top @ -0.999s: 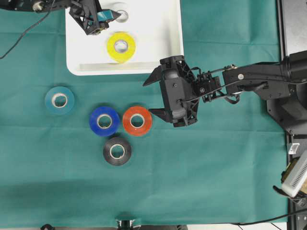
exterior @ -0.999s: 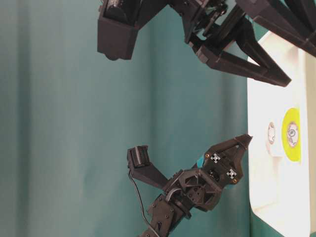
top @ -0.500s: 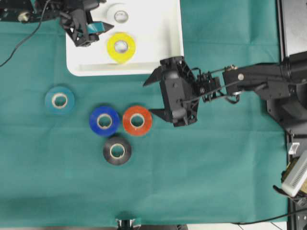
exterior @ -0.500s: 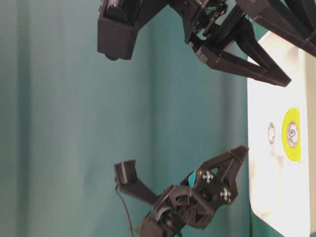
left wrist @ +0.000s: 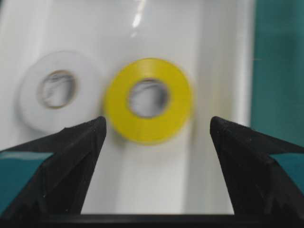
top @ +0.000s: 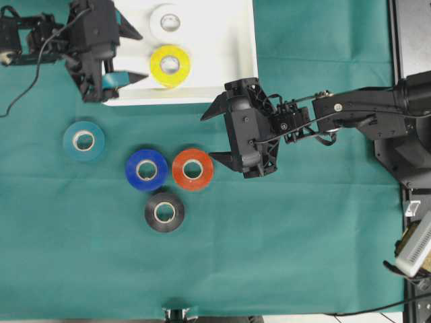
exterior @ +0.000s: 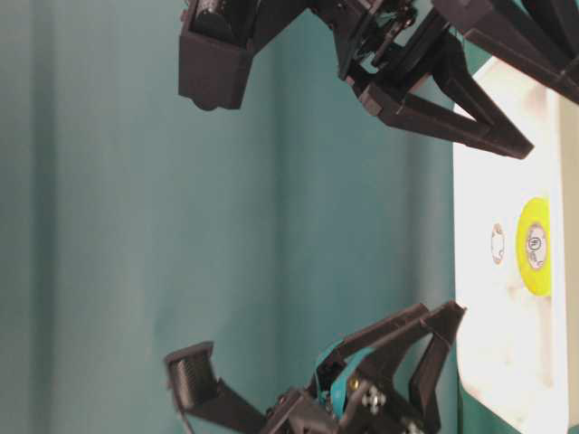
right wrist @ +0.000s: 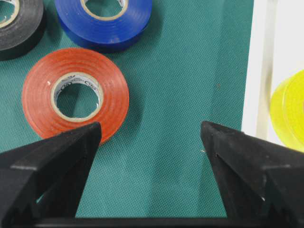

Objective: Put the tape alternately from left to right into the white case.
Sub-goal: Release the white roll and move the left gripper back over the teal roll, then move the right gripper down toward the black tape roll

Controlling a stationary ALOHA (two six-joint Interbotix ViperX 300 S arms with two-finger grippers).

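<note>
Two rolls are sitting in the white case [top: 222,67], four waiting on the counter [top: 303,256].
Right fingers [top: 219,138], spread and empty, are hovering just beside the orange-red roll [top: 192,169]; left fingers [top: 131,57], also spread and empty, are hanging over the case's edge.

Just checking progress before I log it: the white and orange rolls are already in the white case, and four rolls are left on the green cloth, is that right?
Not quite. The overhead view shows the white roll and the yellow roll in the white case. The orange-red roll is one of the four left on the green cloth.
</note>
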